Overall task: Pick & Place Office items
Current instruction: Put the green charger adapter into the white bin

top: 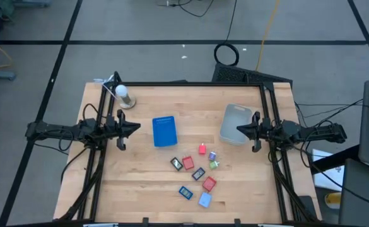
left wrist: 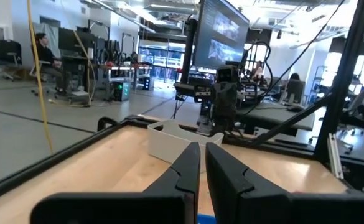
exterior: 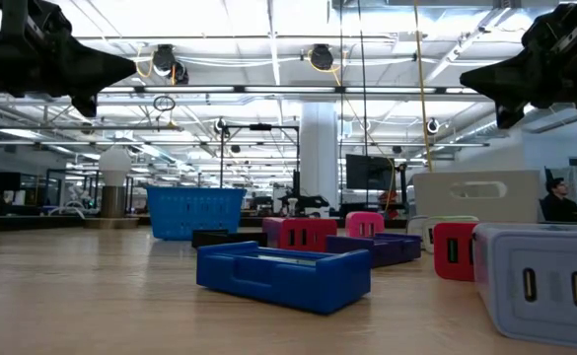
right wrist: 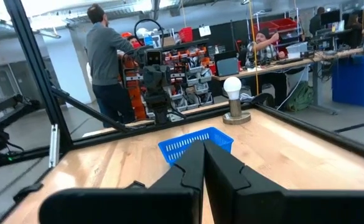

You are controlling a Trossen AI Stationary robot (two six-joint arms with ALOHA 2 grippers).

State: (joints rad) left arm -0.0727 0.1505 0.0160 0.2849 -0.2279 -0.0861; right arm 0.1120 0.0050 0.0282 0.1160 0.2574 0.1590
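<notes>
Several small office items (top: 197,171) lie scattered on the wooden table's near middle: red (top: 209,184), blue (top: 185,192), light blue (top: 204,200), pink (top: 202,149), purple (top: 212,156), green (top: 214,164) and dark grey (top: 176,163) pieces. The low view shows the blue one (exterior: 283,274) nearest. My left gripper (top: 137,128) hangs shut above the table's left side, pointing level toward the right. My right gripper (top: 240,130) hangs shut at the right side, pointing left. Both hold nothing and stay well above the items.
A blue rectangular tray (top: 164,131) sits left of the table's centre. A translucent grey bin (top: 236,123) stands at the right, just under my right gripper. A lamp bulb on a stand (top: 123,94) is at the far left corner. People work in the room beyond.
</notes>
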